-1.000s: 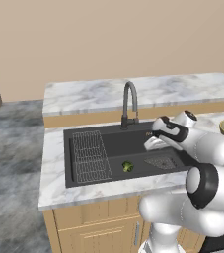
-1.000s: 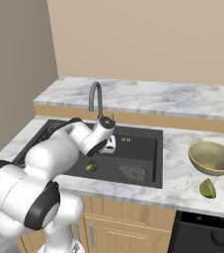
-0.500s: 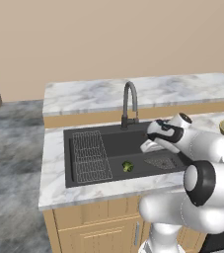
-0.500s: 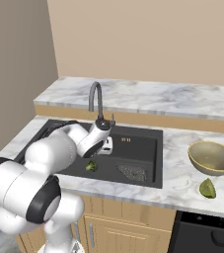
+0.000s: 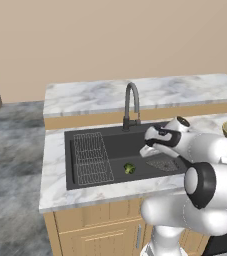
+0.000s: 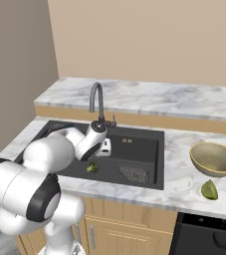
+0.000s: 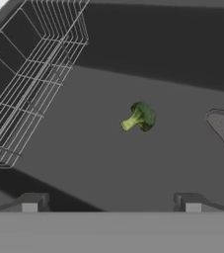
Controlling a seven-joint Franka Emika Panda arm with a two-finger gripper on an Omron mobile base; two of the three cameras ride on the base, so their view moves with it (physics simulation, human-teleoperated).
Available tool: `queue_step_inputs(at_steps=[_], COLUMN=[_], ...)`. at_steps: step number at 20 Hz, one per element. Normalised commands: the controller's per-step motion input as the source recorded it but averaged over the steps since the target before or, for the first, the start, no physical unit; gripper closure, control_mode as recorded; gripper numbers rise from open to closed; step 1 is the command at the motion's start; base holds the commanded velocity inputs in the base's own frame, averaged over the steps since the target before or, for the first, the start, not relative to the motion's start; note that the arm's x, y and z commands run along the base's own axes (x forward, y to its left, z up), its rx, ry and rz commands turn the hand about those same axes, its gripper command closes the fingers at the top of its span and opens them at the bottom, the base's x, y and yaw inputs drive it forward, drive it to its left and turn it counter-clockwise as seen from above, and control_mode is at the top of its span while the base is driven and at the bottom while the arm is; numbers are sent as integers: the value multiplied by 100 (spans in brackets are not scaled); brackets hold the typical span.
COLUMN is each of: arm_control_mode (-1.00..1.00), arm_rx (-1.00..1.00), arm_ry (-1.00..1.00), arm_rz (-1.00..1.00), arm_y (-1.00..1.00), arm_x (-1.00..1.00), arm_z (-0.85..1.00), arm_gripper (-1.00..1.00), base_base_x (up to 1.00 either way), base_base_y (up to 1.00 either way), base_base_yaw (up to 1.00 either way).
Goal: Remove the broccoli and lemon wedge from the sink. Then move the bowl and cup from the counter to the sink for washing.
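One broccoli (image 7: 140,117) lies stem toward the rack (image 7: 29,79); gripper (image 7: 111,203) wide open, empty

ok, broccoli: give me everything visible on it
The broccoli is one small floret, bumpy dark green head with a paler yellow-green stem. It lies on its side on the matte black floor of the sink, between the wire rack and the drain strainer. Only the basin floor touches it; the open gripper is clear of it.
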Motion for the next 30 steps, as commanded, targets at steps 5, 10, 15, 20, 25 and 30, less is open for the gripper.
queue_step_inputs(at_steps=[5,10,15,20,25,30], arm_control_mode=[-100,-100,-100,-100,-100,-100], arm_rx=[-5,0,0,0,0,0], arm_ry=[-3,-1,0,0,0,-1], arm_rz=[0,0,0,0,0,0], arm_y=[10,6,5,2,5,4], arm_x=[0,0,1,6,6,0], arm_z=[-10,-11,-12,-11,-9,-9], arm_gripper=[-100,-100,-100,-100,-100,-100], base_base_x=[0,0,0,0,0,0], base_base_y=[0,0,0,0,0,0], base_base_yaw=[0,0,0,0,0,0])
